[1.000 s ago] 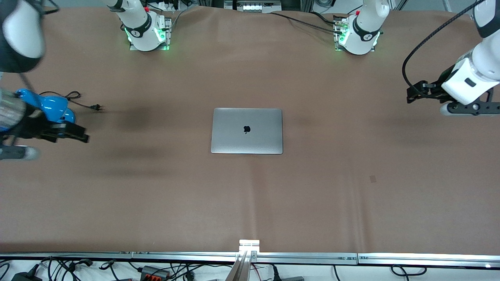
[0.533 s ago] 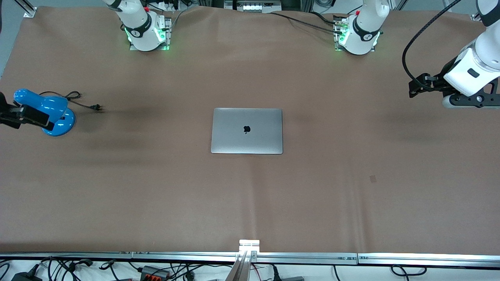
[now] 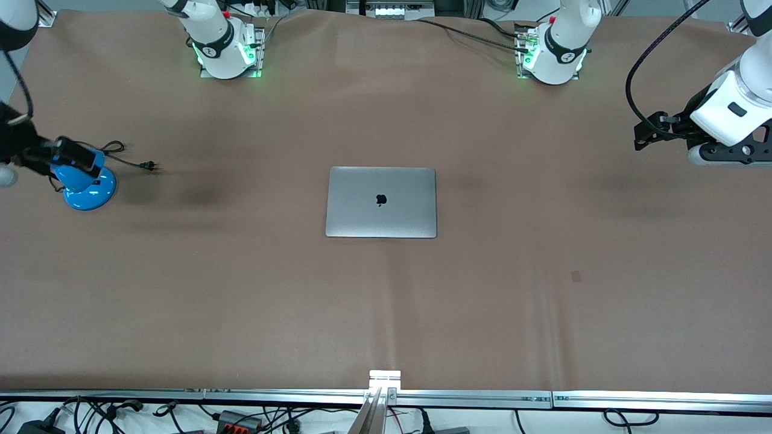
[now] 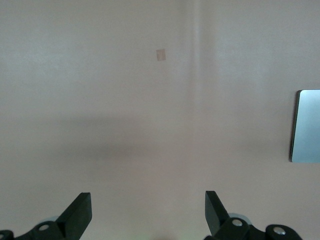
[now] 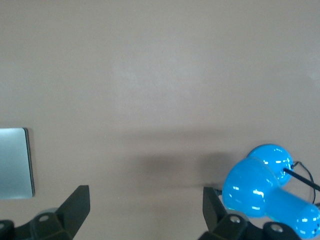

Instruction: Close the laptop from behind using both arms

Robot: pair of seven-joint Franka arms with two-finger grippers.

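Covering the whole work surface, the brown matte table sheet point(image 3: 241, 289) is lying flat with a few soft creases. Two white jointed robot arms are standing at its top edge on green-lit bases, the left arm point(image 3: 739, 102) reaching out over its own end of the table and the right arm point(image 3: 208, 36) doing the same toward its own end.

Sitting at the middle of the table, the slim space-grey metal laptop point(image 3: 381, 202) is lying fully shut, its lid flat and the black apple logo point(image 3: 380, 199) facing up; both grippers are hanging well apart from it.

Near the right arm's end, the glossy blue desk lamp with a round base point(image 3: 87, 184) is resting on the sheet, its thin black cord and plug point(image 3: 129, 158) trailing toward the laptop.

The black left gripper point(image 4: 148, 212) is hovering over bare sheet, its fingers point(image 4: 79, 214) spread wide with nothing between them. The black right gripper point(image 5: 146, 207) is hanging over the sheet just beside the lamp, its fingers point(image 5: 77, 204) likewise spread and holding nothing.

A small dark square mark point(image 3: 575, 276) is showing on the sheet, nearer the front camera than the laptop.
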